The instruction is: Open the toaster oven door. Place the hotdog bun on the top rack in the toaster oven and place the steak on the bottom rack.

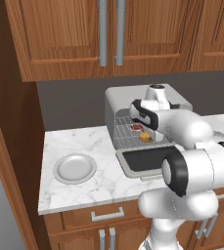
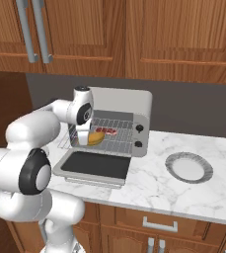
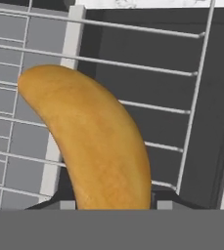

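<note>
Left base view: the toaster oven point(image 1: 114, 105) stands on the marble tabletop point(image 1: 74, 141) with the toaster oven door point(image 1: 143, 160) folded down flat in front of it. In the open cavity I see a red piece, the steak point(image 1: 135, 128), lying on a wire shelf, and just in front of it, lower in the picture, the hotdog bun point(image 1: 145, 137). The arm covers the right half of the oven, so I cannot tell which rack carries what. An empty plate point(image 1: 75, 168) sits well apart, on the left.

Right base view: from this side the pincer point(image 2: 91, 140) is visible at the mouth of the oven, and the bun hangs at its tip, over the front edge of a pulled-out wire rack point(image 2: 115, 137). The steak lies behind the bun on the grid. A second plate point(image 2: 189, 167) is on the right, hidden from the other base camera by the arm.

Hand view: the bun fills the middle and runs down between the two finger tips point(image 3: 165, 204); the pincer is gripping the bun at one end, half closed around it. Below it are the wires and the dark door glass.

I judge the bun light, soft and easy to crush, with a dry, not slippery, crust. A gentle hold across its middle would be steadier than this end hold, because the free end can swing.
</note>
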Tool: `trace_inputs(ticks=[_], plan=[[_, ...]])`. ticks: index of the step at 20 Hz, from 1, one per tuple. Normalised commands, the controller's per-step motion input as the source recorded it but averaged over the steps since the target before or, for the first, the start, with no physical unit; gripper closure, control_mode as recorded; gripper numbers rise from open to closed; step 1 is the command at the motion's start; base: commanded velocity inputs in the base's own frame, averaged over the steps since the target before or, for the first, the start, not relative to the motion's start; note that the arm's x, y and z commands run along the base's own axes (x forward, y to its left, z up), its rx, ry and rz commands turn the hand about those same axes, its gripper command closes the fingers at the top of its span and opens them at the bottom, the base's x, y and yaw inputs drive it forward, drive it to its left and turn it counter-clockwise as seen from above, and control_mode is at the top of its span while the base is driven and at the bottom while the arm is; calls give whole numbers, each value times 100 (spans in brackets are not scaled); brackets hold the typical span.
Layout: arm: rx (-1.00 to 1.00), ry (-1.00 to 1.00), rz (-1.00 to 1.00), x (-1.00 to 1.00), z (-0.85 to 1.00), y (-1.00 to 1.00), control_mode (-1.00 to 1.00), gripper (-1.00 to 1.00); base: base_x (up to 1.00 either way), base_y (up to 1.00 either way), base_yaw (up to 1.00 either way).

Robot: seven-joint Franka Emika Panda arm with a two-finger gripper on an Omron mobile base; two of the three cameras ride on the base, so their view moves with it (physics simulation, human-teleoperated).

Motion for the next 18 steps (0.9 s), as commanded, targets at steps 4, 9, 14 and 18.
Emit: trace_inputs(ticks=[4, 9, 14, 18], plan=[[0, 4, -8, 0, -14, 0, -100, 100, 0, 0, 0], [0, 1, -7, -6, -12, 0, -100, -100, 0, 0, 0], [0, 0, -5, 0, -1, -1, -100, -100, 0, 0, 0], [0, 0, -4, 0, 0, -5, -100, -100, 0, 0, 0]])
